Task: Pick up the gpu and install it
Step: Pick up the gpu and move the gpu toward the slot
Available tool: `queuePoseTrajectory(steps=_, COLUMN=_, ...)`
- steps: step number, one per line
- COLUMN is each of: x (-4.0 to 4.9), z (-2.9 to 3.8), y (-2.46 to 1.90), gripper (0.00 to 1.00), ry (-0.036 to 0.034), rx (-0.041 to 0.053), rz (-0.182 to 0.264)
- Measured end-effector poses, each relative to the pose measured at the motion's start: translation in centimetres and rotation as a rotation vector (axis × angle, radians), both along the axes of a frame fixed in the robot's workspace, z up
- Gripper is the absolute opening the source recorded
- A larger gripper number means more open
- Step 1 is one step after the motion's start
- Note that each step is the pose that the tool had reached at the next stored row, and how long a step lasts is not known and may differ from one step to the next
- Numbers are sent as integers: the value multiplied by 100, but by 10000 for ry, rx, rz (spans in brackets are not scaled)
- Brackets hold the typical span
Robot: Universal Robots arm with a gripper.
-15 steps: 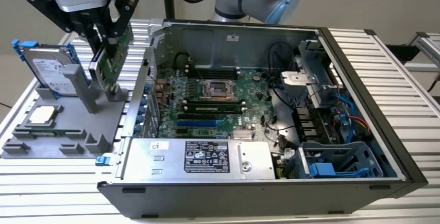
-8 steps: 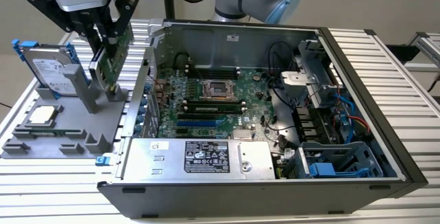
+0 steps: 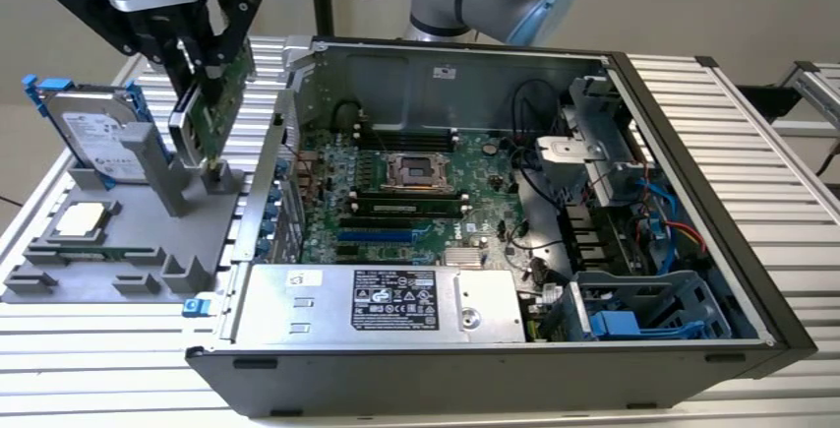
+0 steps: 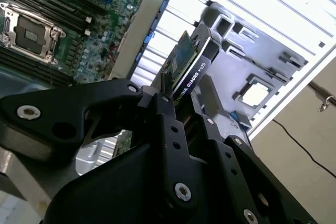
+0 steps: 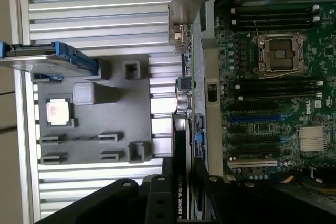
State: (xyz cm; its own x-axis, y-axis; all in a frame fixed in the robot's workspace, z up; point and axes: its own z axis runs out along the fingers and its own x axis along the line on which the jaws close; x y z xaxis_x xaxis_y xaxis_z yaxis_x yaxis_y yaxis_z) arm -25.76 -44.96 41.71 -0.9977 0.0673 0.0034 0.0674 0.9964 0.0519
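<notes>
My black claw [image 3: 204,69] pinches the thin green-and-black gpu [image 3: 214,118] by its top edge. I hold it upright directly below me, likely so it comes straight out of the grey plastic holder [image 3: 73,285] beneath it.

Black plastic-covered gpu [image 4: 195,65], matt grey plastic holder [image 3: 79,285]

Plain beige wall [image 3: 695,5] behind; ribbed silver metal table [image 3: 105,349] below, evenly lit.

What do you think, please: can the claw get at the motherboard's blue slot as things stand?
Probably yes: the case lies open, with nothing over the blue slot, though the claw grips the gpu.
</notes>
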Motion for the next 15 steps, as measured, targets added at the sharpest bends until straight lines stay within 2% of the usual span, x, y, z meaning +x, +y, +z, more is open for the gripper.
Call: queuePoseTrajectory(steps=15, x=210, z=1, y=0, gripper=0, ry=-1, rx=0, rz=0)
